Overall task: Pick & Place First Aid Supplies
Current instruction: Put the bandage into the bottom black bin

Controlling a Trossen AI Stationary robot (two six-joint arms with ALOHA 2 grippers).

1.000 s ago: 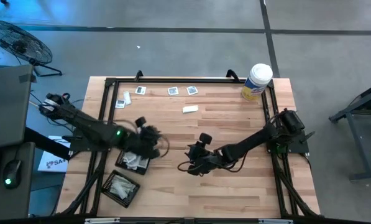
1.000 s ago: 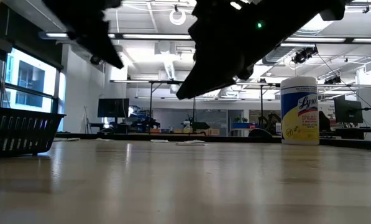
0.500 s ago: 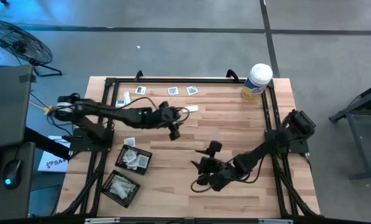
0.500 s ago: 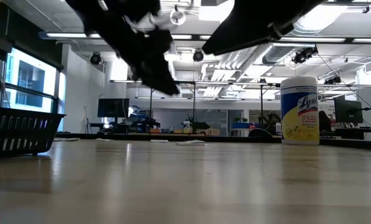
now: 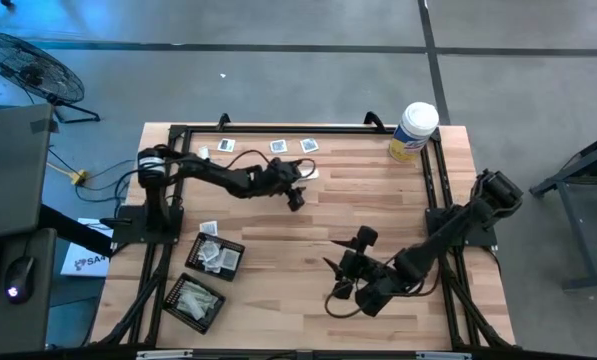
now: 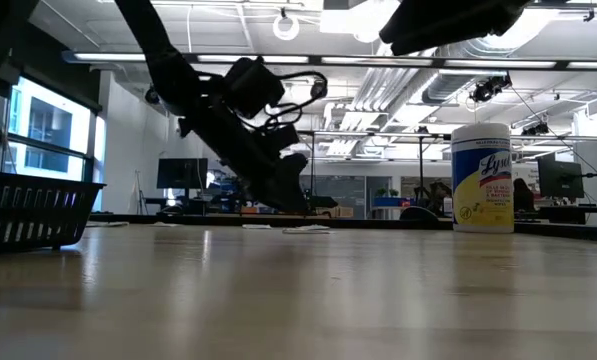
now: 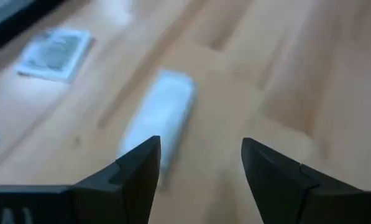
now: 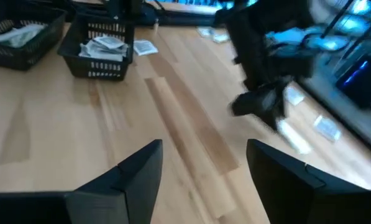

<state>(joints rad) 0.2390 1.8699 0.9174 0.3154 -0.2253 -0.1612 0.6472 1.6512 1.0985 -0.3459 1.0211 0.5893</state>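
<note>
The first aid supplies lie along the table's far side: square packets (image 5: pixel 278 147) (image 5: pixel 308 145) (image 5: pixel 225 145) and a narrow white strip wrapper (image 5: pixel 308 174). My left gripper (image 5: pixel 298 188) hovers open just above and short of that strip wrapper (image 7: pixel 160 118), which lies flat on the wood ahead of the open fingers. A square packet (image 7: pixel 54 53) lies beyond it. My right gripper (image 5: pixel 340 270) stands open over bare wood at the near middle, holding nothing.
Two black mesh trays (image 5: pixel 215 256) (image 5: pixel 196 301) with packets in them stand at the near left. A white canister with a yellow label (image 5: pixel 413 131) stands at the far right corner. A black frame (image 5: pixel 278 129) runs along the table's edges.
My left gripper has swung from above the near-left tray toward the far edge and right, and has come down beside the strip wrapper. My right gripper has drawn back toward the near edge and a little to the right.
</note>
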